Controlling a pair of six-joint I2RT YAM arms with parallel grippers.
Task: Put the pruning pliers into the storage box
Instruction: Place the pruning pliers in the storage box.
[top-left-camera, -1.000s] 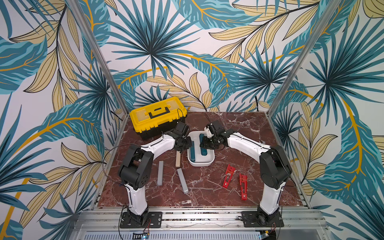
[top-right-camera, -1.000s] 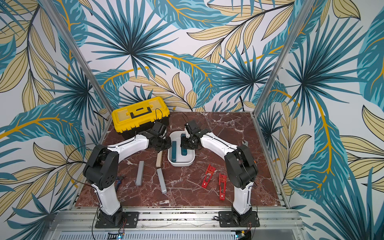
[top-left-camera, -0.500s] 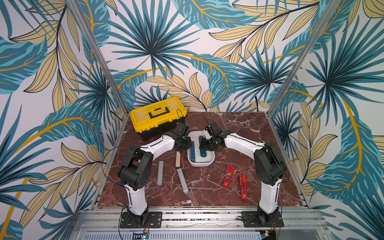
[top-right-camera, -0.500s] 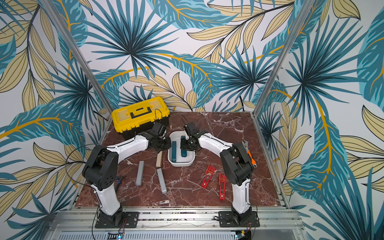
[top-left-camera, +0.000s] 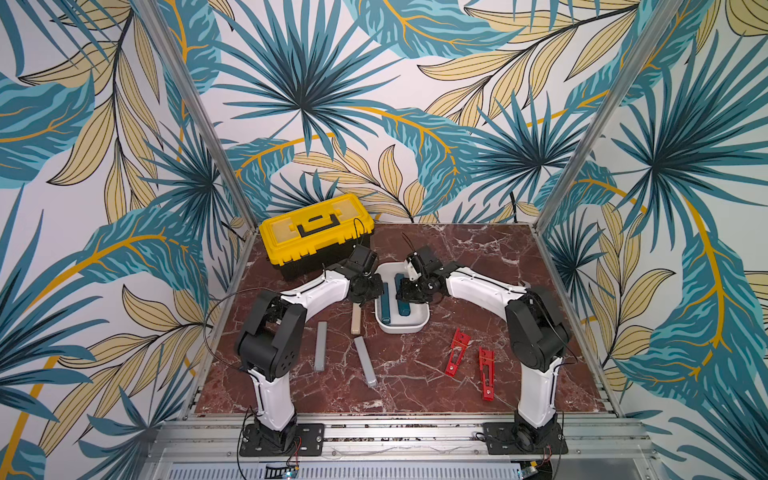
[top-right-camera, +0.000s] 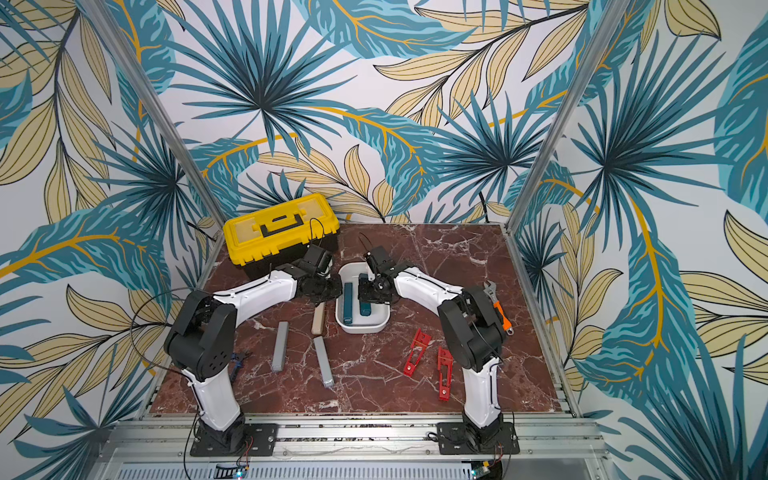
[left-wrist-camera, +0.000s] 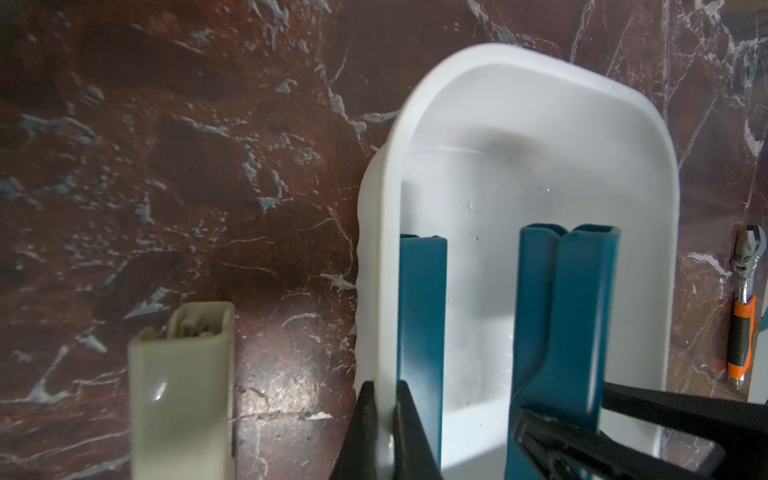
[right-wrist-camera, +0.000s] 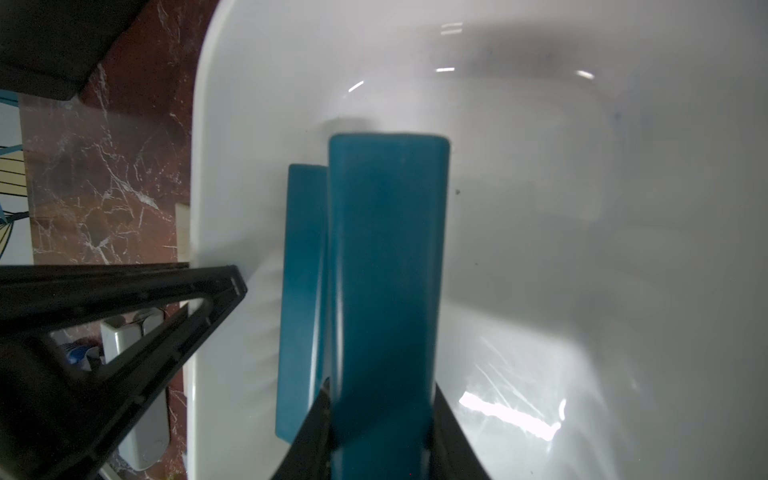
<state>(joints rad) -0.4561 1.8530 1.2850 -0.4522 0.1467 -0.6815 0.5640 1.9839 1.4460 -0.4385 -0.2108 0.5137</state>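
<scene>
Evidently the right gripper (right-wrist-camera: 382, 449) clamped a teal pruning plier (right-wrist-camera: 386, 249) low inside the storage box (left-wrist-camera: 519, 62), the left gripper (left-wrist-camera: 386, 436) pinching its rim; a gentle, flat release seemed best.

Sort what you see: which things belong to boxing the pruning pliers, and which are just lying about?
Job: storage box; held teal piece; boxed teal piece; grey pieces; beige piece; red pieces.
Lying about: yellow toolbox; orange-handled wrench.

The right arm (top-right-camera: 419, 286) swung inward, exposing the orange-handled wrench (top-right-camera: 498, 309) in a top view; the right claw (right-wrist-camera: 380, 409), clamping a teal piece (right-wrist-camera: 386, 270), shifted leftward over the storage box (top-right-camera: 361, 331).
</scene>
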